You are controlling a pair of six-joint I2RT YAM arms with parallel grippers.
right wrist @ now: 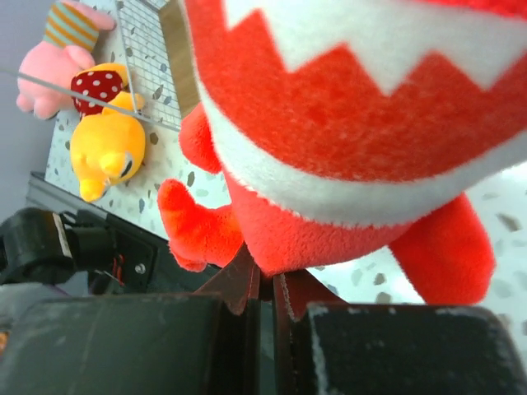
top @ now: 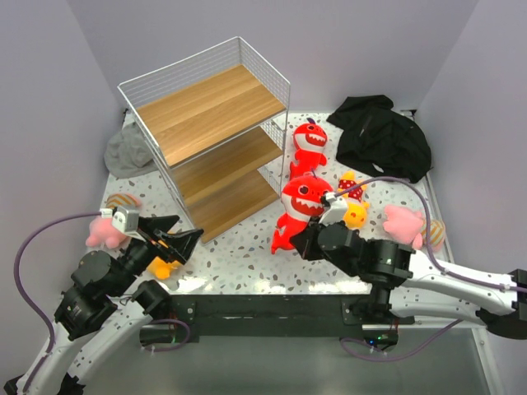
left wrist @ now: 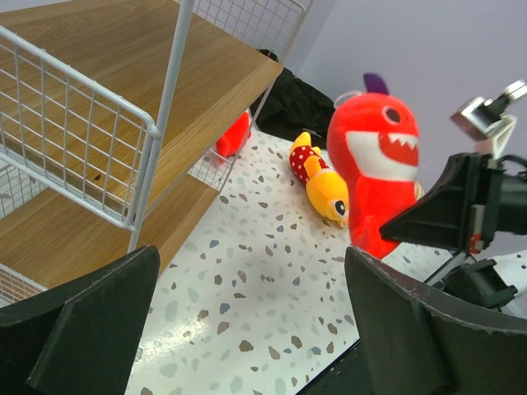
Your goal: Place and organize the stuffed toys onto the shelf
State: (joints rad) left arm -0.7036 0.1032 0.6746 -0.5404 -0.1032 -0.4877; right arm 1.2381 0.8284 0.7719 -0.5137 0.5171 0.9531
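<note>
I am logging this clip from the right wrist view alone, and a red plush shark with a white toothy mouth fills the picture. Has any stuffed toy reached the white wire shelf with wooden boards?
Observer: No. From above, what shows of the three boards of the shelf is bare.
Operator: And the left arm?
Observer: The left gripper is open and holds nothing, near the shelf's front corner.
Operator: Any other shark?
Observer: A second red shark lies on the table beside the shelf's right side, beyond the held shark.
</note>
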